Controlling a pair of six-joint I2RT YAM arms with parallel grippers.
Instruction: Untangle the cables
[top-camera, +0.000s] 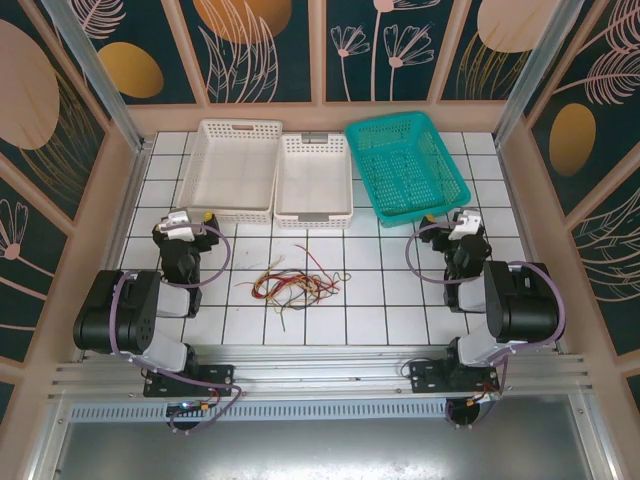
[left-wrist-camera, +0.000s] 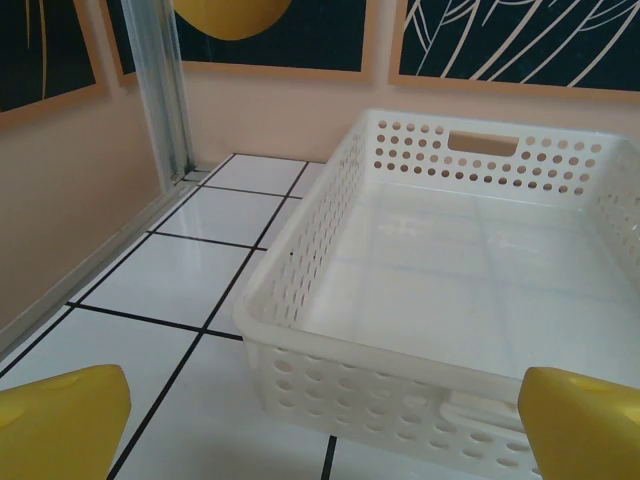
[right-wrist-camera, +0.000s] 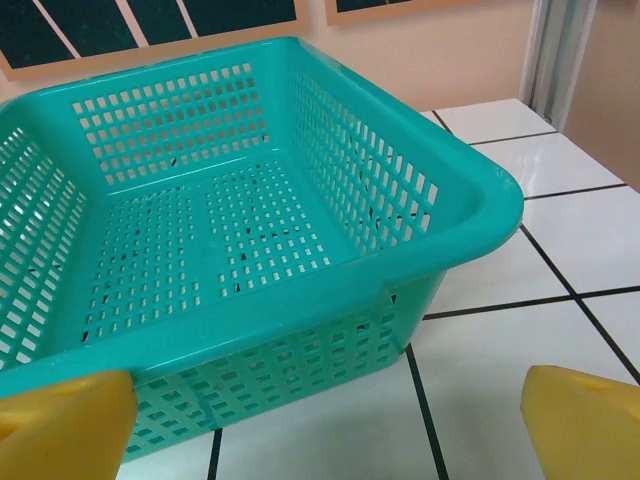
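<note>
Tiled table (top-camera: 400, 310) is holding the white baskets (top-camera: 235, 170) and a teal basket (top-camera: 405, 165) along the far edge. Left gripper (top-camera: 190, 222) and right gripper (top-camera: 462, 222) are both hanging wide open, grasping nothing, so I'm guessing we're at the very start. The cables (top-camera: 290, 285) are lying tangled near the middle, between the arms. Next move is calling for one claw reaching in and pinching a single strand.

Crossings within the cables (top-camera: 290, 285): too fine.

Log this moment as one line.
cables: tangled, mid-table, untouched | left hand: open, facing white basket | right hand: open, facing teal basket
</note>
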